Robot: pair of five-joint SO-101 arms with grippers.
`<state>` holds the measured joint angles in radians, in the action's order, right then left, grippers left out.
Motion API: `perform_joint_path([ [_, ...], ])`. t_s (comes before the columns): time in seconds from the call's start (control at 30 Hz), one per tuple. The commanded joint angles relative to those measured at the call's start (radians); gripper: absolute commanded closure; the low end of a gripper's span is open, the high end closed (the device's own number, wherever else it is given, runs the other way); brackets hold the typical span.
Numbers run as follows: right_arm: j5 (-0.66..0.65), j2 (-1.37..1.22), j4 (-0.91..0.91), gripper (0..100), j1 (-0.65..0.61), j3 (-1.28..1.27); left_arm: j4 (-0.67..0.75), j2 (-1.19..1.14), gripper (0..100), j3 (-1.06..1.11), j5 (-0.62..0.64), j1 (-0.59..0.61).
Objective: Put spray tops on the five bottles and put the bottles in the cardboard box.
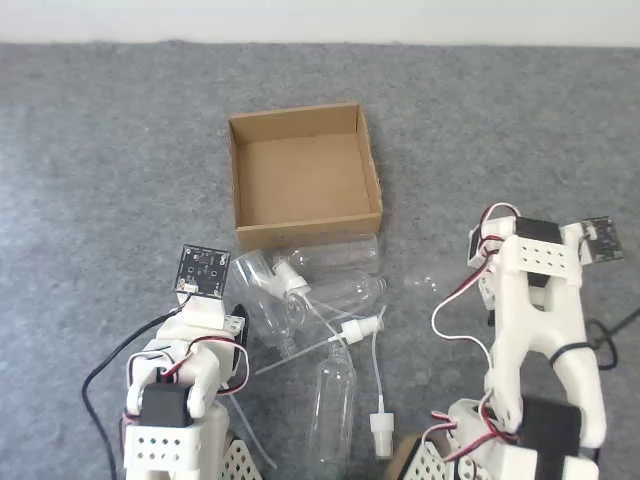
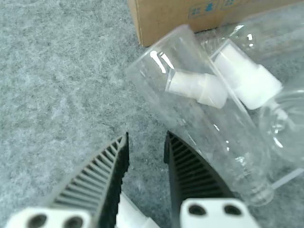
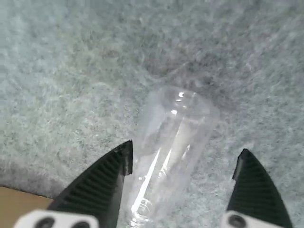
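The open cardboard box (image 1: 305,232) holds nothing. Several clear bottles lie in a heap on the carpet in front of it, one (image 1: 335,257) against the box wall, another (image 1: 331,402) nearer me. White spray tops (image 1: 363,327) lie among them, and a loose one (image 1: 382,432) trails its tube. My left gripper (image 2: 147,137) is slightly open and empty, just beside a clear bottle (image 2: 204,118) that has a white spray top (image 2: 197,88) lying against it. My right gripper (image 3: 186,148) is wide open, its fingers on either side of a lone clear bottle (image 3: 173,137) lying on the carpet.
Grey carpet (image 1: 100,180) covers the table, bare to the left of and behind the box. The right arm (image 1: 540,300) stands right of the heap, with red and white wires looping off it. A black cable (image 1: 100,380) runs from the left arm's camera board.
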<state>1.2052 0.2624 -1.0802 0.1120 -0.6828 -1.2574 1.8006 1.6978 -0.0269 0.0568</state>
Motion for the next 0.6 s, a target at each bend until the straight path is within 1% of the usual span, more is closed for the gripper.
perform_joint_path([
  [0.0,0.012,0.076,-0.016,70.1,-0.013,0.012,-0.003,0.018,88,-0.013,-0.005,0.000],
  [0.13,0.008,0.076,-0.016,70.1,-0.013,0.014,-0.003,0.018,88,-0.013,-0.005,0.000],
  [0.2,-0.026,0.076,-0.019,70.1,-0.013,0.026,-0.003,0.018,88,-0.013,-0.005,0.000],
  [0.27,-0.043,0.076,-0.042,70.1,-0.013,0.048,-0.003,0.018,88,-0.013,-0.005,0.000],
  [0.57,-0.046,0.076,-0.185,70.1,-0.013,0.186,-0.003,0.018,88,-0.013,-0.005,0.000],
])
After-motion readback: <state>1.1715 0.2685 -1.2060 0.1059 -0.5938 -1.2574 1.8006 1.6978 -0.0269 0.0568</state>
